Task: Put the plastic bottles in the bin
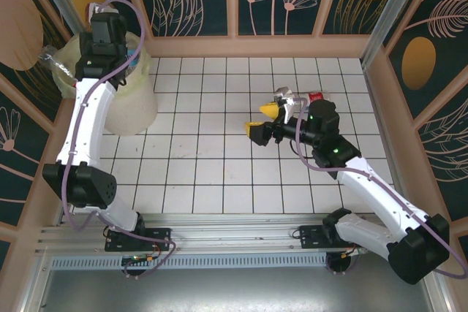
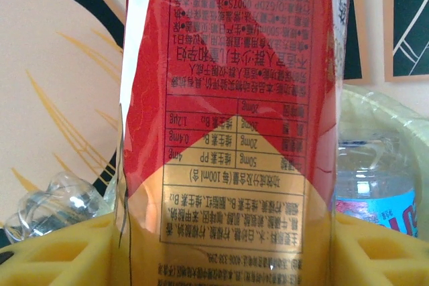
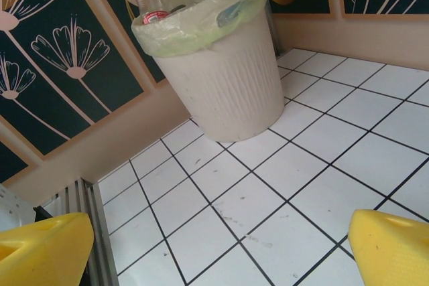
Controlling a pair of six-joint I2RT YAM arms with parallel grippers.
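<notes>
A red-and-gold-labelled bottle [image 2: 228, 132] fills the middle of the left wrist view, standing upright between the yellow fingers [image 2: 53, 252] of the left gripper [image 2: 221, 256]. The fingers are clamped on its sides, so it is grasped. At 3 o'clock of this bottle a clear blue-labelled bottle [image 2: 375, 195] lies inside the translucent liner, and at 9 o'clock sits a crushed clear bottle [image 2: 53, 205].

In the top view the left arm reaches to 10 o'clock of the tiled table [image 1: 219, 173], with its wrist hanging over the mouth of the bin [image 1: 135, 111]. The cream bucket stands in that far left corner against the wall. A clear bottle [image 1: 51, 60] pokes out over its rim at 9 o'clock.

The right gripper [image 1: 265, 122] hovers just right of the table's centre, pointing toward 9 o'clock. Its yellow fingers [image 3: 395, 249] are spread wide, with nothing between them but bare tile. A red-labelled bottle [image 1: 316, 97] lies on the table, at 2 o'clock of that gripper. From the right wrist the bin [image 3: 228, 78] stands at 12 o'clock, well apart, with bottle tops [image 3: 149, 1] showing above its liner.
</notes>
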